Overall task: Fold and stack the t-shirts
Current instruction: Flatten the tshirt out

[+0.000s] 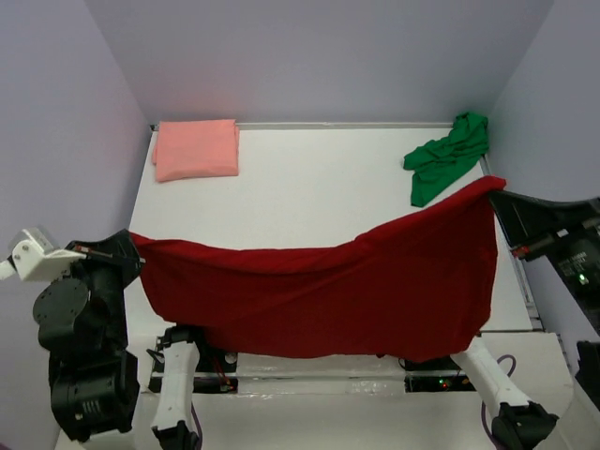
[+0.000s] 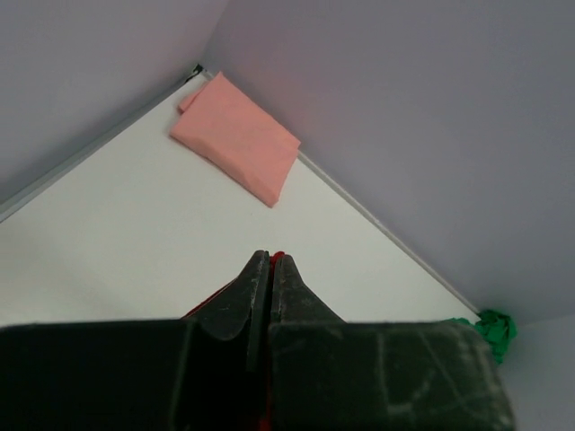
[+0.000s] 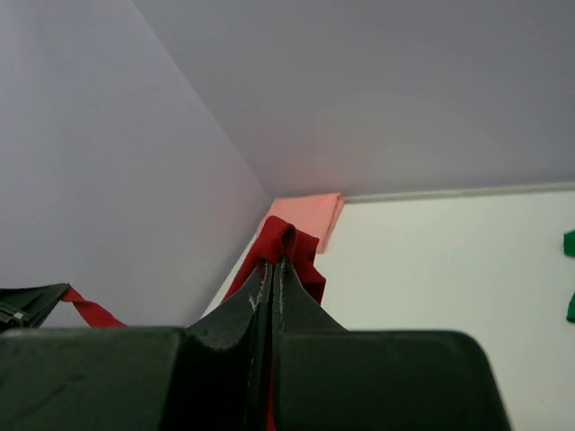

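Observation:
The dark red t-shirt [image 1: 328, 295] hangs spread out above the table's near half, held at its two upper corners. My left gripper [image 1: 131, 242] is shut on its left corner; a sliver of red [image 2: 278, 256] shows between the shut fingers. My right gripper [image 1: 497, 186] is shut on its right corner, with red cloth [image 3: 289, 242] bunched at the fingertips. The salmon pink t-shirt [image 1: 196, 149] lies folded at the far left corner and also shows in the left wrist view [image 2: 238, 137]. The bright green t-shirt [image 1: 445, 156] lies crumpled at the far right.
The white table [image 1: 319, 197] is closed in by lavender walls at the back and both sides. The arm bases [image 1: 178, 375] stand at the near edge under the hanging shirt.

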{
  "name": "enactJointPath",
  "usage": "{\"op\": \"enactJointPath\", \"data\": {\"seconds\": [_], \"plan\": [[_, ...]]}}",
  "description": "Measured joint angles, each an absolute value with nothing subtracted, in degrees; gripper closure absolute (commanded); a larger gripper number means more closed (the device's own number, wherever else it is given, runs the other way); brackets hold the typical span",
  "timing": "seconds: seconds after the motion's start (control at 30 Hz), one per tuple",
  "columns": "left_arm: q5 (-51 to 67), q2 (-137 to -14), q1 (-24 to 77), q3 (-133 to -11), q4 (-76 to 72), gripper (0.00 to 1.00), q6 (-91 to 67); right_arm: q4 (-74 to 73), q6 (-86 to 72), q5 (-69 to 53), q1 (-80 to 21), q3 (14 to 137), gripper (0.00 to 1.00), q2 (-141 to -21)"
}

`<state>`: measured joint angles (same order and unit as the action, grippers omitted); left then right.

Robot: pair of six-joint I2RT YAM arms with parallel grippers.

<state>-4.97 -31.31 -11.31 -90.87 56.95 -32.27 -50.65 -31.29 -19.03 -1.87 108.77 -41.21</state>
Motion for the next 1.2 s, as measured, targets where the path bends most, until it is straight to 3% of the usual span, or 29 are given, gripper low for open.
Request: {"op": "enactJointPath", "data": {"seconds": [0.17,0.33,0.73,0.83,0.9,1.03,1.2], "plan": [[-3.4,-34.9,-11.3,-79.8,51.2,1.00,-33.8,-51.1,-32.3,-20.0,-1.9,102.0,1.00,-47.6],[-0.7,-46.0,-11.3,-69.5,43.6,1.00,-35.0,-50.7,-33.6,-21.8,-1.9,96.9,1.00,-57.7],[4.1,-63.7,-10.9,-56.8,27.9,1.00,-38.3,-38.9,-35.6,-27.0,-1.9,79.9,1.00,-75.9],[4.7,-69.8,-10.0,-57.1,24.2,1.00,-38.9,-34.4,-35.1,-28.2,-1.9,81.4,1.00,-84.9],[5.9,-78.7,-9.1,-59.0,21.1,1.00,-38.8,-30.8,-34.7,-29.5,-1.9,84.1,1.00,-97.0],[6.7,-87.4,-6.6,-67.9,22.0,1.00,-37.3,-29.1,-36.3,-33.2,-1.9,94.9,1.00,-111.3],[8.0,-90.9,-4.6,-73.1,20.7,1.00,-35.5,-28.6,-37.6,-35.1,-1.9,100.6,1.00,-122.5]]}}
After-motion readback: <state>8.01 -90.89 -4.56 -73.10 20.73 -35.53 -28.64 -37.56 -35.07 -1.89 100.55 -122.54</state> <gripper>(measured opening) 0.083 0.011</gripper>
